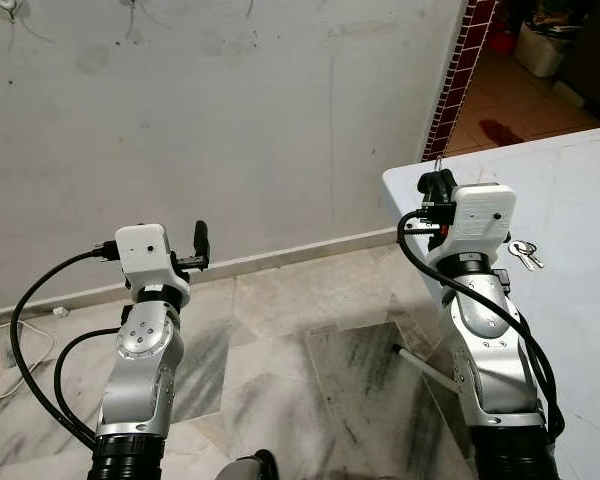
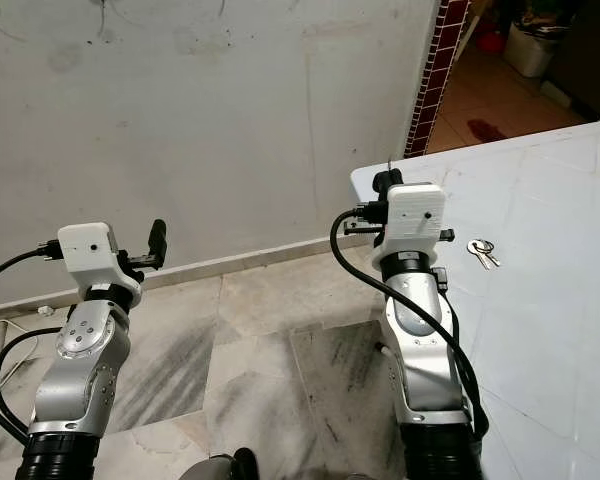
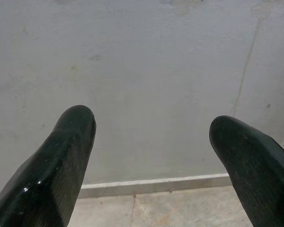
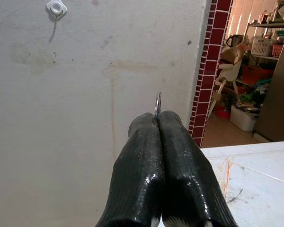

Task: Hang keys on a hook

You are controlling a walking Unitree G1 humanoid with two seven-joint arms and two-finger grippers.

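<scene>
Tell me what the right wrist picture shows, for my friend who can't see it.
The right hand has its two black fingers pressed shut on a thin metal ring that pokes out past their tips. Ahead is a grey wall with a small white hook high up. A white table and a doorway with a red brick edge stand beside it.

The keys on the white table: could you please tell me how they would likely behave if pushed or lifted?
The keys lie flat on the smooth table, so a push would probably slide them, not roll them. They look like several small metal pieces joined together, so lifted by one they would likely dangle and swing.
</scene>
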